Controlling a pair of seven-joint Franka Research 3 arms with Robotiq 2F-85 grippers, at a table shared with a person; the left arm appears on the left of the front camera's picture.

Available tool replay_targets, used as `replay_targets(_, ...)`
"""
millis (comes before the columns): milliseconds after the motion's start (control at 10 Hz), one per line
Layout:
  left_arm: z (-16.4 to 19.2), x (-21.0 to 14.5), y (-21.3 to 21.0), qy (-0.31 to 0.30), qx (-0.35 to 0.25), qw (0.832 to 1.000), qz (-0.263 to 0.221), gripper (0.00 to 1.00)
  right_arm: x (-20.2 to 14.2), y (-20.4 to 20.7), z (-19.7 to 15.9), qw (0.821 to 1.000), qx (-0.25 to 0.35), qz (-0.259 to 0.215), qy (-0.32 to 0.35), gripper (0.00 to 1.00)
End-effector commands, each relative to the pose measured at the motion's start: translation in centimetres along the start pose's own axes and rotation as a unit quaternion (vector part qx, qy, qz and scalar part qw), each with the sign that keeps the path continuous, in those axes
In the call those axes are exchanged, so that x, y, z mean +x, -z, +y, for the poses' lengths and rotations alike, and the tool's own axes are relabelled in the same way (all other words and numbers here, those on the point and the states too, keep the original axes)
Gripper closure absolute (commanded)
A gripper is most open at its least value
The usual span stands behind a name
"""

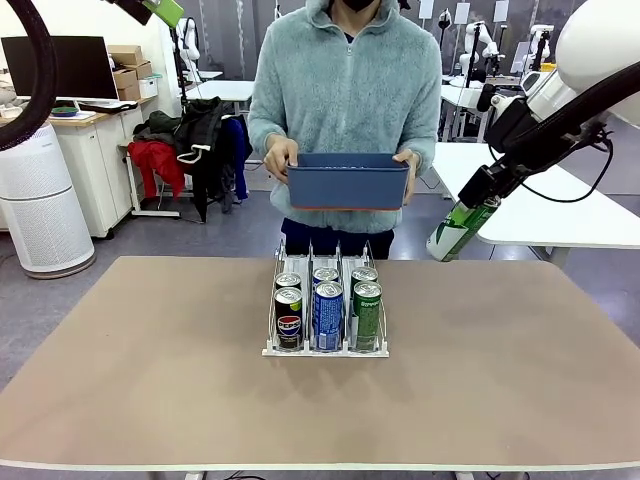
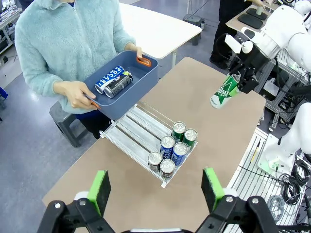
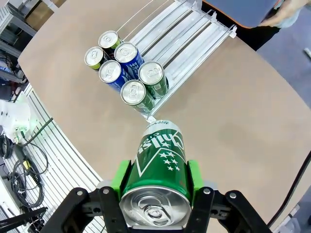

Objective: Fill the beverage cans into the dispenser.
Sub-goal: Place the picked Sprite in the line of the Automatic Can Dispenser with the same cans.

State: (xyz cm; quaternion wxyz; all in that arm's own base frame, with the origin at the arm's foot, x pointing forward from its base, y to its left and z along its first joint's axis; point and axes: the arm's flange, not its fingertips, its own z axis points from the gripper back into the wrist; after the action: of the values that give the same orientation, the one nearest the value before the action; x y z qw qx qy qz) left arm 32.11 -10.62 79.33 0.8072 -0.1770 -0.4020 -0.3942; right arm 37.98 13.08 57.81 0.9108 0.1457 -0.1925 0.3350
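Clamping the green can between its green pads, the right gripper has its jaws closed on the upper body, just under the silver top that faces the wrist camera. In the front view this can hangs tilted at the right of the frame, above the table and well apart from the dispenser at centre. The left gripper sits at the bottom edge of its own view with jaws wide apart and nothing between them. Six cans stand upright at the near end of the dispenser's three lanes, two to a lane, and the far stretch of each lane is bare. The slim aluminium body looks stiff along its length but thin-walled, so a hard squeeze would likely dent it. The skin is smooth and probably slippery, and a full can would carry some weight. The safest hold, I judge, is across the round body with moderate force, never on the rim or tab. White script on the held can begins "Chils", with small stars below it. The black can at the front of the left lane bears the round Pepsi emblem; print on its neighbours is too small to read. At the upper left of the left wrist view a person holds a dark blue bin with two cans lying inside, a blue one with large lettering and a dark one I cannot read.
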Motion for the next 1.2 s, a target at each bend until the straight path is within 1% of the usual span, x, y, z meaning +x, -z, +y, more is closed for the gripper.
replay_targets(0,0.0,-0.1,0.0,-0.001,-0.001,1.0,0.0,0.0,0.4,1.6,0.5,1.0,0.005,0.01,0.018,1.0)
replay_targets(100,0.0,-0.1,0.0,-0.001,-0.001,1.0,0.0,0.0,0.3,2.8,0.9,1.0,0.01,0.026,0.014,1.0)
replay_targets(400,0.0,-0.1,0.0,-0.001,-0.001,1.0,0.0,0.0,-0.5,6.4,3.2,0.998,0.031,0.049,-0.01,1.0)
replay_targets(500,0.0,-0.1,0.0,-0.001,-0.001,1.0,0.0,0.0,-0.6,7.8,4.1,0.998,0.011,0.066,-0.016,1.0)
replay_targets(600,0.0,-0.1,0.0,-0.001,-0.001,1.0,0.0,0.0,-0.7,8.8,4.8,0.996,0.008,0.082,-0.029,1.0)
replay_targets(700,0.0,-0.1,0.0,-0.001,-0.001,1.0,0.0,0.0,-0.9,9.5,5.3,0.995,0.014,0.093,-0.037,1.0)
replay_targets(800,0.0,-0.1,0.0,-0.001,-0.001,1.0,0.0,0.0,-1.3,10.5,6.4,0.995,0.022,0.096,-0.033,1.0)
replay_targets(900,0.0,-0.1,0.0,-0.001,-0.001,1.0,0.0,0.0,-1.2,11.1,6.6,0.995,0.019,0.094,-0.038,1.0)
replay_targets(1000,0.0,-0.1,0.0,-0.001,-0.001,1.0,0.0,0.0,-0.7,10.8,5.6,0.996,0.011,0.085,-0.017,1.0)
replay_targets(1100,0.0,-0.1,0.0,-0.001,-0.001,1.0,0.0,0.0,-1.4,10.6,6.0,0.993,0.032,0.107,-0.048,1.0)
